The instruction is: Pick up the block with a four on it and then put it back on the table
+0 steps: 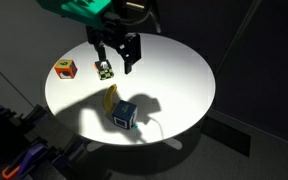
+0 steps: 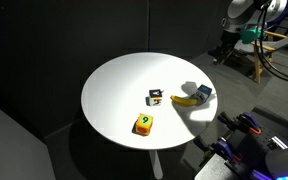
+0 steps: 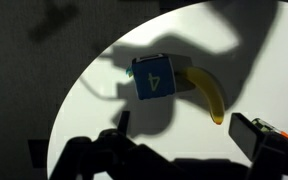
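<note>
Bearing a pale 4, blue block (image 3: 152, 77)

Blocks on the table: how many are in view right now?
3. The orange block sits near the table edge, the dark green-and-white block near the middle, and the blue block with a four on it beside the banana. None seems hidden.

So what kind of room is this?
Probably a lab or test studio: dark walls all round, one round white table holding an orange block and a banana, and a robot arm above it.
</note>
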`<act>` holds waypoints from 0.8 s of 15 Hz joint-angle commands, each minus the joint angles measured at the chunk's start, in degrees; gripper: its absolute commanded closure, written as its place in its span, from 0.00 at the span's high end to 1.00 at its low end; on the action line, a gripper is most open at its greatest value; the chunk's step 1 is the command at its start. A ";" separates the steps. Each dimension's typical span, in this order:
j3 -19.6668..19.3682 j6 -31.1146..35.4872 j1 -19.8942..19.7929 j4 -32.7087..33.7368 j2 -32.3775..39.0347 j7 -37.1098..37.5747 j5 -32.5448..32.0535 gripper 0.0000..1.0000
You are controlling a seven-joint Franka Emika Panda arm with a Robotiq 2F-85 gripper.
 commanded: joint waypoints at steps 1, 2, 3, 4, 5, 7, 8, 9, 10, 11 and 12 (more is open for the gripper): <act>0.90 2.77 -1.49 2.41 2.81 -0.20 0.31 1.00; 1.07 5.12 -1.63 1.97 3.03 -0.82 0.45 1.00; 1.25 7.46 -1.75 1.52 3.19 -1.29 0.69 1.00; 1.44 9.59 -1.82 1.13 3.29 -1.55 0.90 1.00; 1.62 11.27 -1.84 0.97 3.51 -1.45 0.84 1.00; 2.10 11.07 -2.00 1.61 4.57 -1.70 1.30 1.00; 2.23 10.57 -2.03 1.86 5.17 -1.40 1.07 1.00; 2.36 10.23 -2.07 1.96 5.73 -1.22 0.93 1.00; 2.50 10.15 -2.12 2.02 6.22 -1.18 0.87 1.00; 2.62 10.25 -2.17 2.06 6.89 -1.06 0.78 1.00; 2.74 10.30 -2.26 2.12 7.42 -1.08 0.77 1.00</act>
